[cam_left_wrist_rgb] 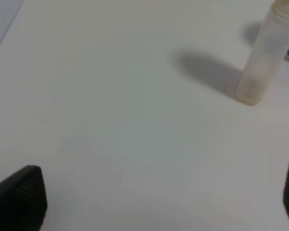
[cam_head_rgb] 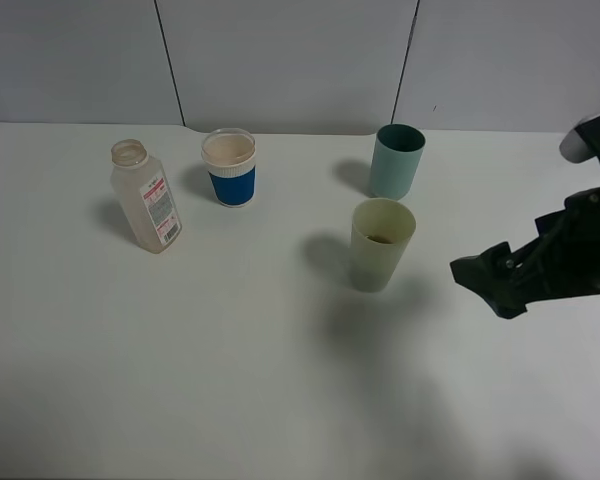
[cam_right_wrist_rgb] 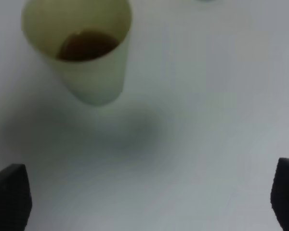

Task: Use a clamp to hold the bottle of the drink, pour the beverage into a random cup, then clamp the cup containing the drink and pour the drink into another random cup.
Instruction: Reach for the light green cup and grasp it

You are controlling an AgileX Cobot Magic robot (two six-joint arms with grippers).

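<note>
The translucent bottle [cam_head_rgb: 147,196] with its white-and-red label stands uncapped at the left of the table; it also shows in the left wrist view [cam_left_wrist_rgb: 264,57]. The pale yellow-green cup [cam_head_rgb: 381,244] stands in the middle right, upright, with dark brown drink [cam_right_wrist_rgb: 86,44] in its bottom. The teal cup [cam_head_rgb: 396,161] stands behind it. My right gripper [cam_head_rgb: 485,281] hovers open to the right of the yellow-green cup, nothing between its fingers [cam_right_wrist_rgb: 10,196]. My left gripper [cam_left_wrist_rgb: 164,197] is open and apart from the bottle; the exterior view does not show it.
A white cup with a blue band [cam_head_rgb: 230,167] stands at the back between the bottle and the teal cup. The white table [cam_head_rgb: 230,380] runs to a grey panelled wall [cam_head_rgb: 280,60] behind.
</note>
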